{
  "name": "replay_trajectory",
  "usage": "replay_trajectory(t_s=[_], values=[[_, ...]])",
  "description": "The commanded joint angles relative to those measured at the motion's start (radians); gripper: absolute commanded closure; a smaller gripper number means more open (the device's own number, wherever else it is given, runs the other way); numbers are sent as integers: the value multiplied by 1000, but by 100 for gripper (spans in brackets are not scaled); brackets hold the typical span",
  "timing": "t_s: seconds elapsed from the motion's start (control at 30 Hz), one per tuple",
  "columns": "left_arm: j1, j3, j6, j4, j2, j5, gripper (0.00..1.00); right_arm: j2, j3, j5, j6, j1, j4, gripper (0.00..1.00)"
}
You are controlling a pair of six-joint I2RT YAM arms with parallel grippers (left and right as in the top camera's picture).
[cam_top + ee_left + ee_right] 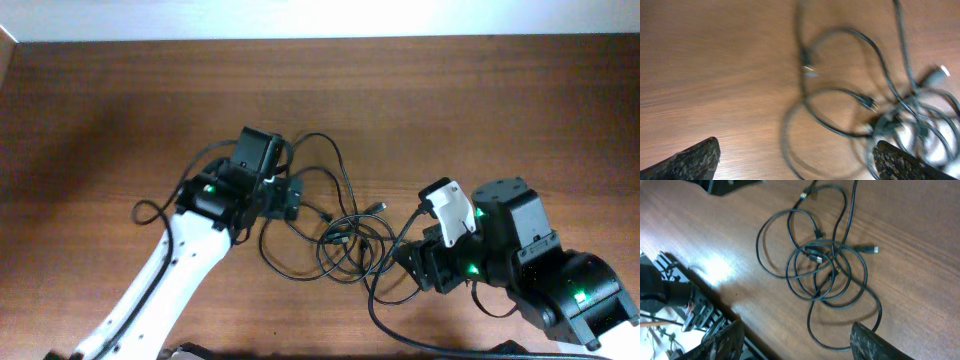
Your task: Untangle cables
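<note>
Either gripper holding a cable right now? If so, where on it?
Neither. Left gripper and right gripper are open; the cables lie loose on the table.

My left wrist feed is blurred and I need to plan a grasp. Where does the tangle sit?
Observer: The cables are bunched on the table between both arms.
Operator: Is the right arm gripping any?
Observer: No, the right end effector is open and grips nothing.
Operator: Any free plug?
Observer: In the right wrist view, one plug sticks out clear of the loops.
</note>
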Motion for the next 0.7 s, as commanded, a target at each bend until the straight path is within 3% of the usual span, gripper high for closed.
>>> replay_trajectory(t_s=[0.0,0.13,0.17,0.3,0.33,0.6,0.63,0.67], values=[[-22,0,334,-3,104,401,1,-24,5,-35,3,0,-12,33],[-113,0,410,3,302,454,0,-174,5,-64,3,0,-5,27],[-132,0,410,11,338,456,9,-202,5,-63,3,0,-6,22],[-169,0,409,49,403,456,16,-225,5,-61,11,0,-9,23],[-169,0,409,66,404,456,28,-225,5,-61,11,0,-9,27],[-169,-3,409,192,485,456,36,-225,5,-61,11,0,-13,27],[-169,-3,409,202,485,456,42,-225,5,-61,11,0,-14,27],[-169,-3,409,202,485,457,81,-225,5,-61,11,0,-13,27]])
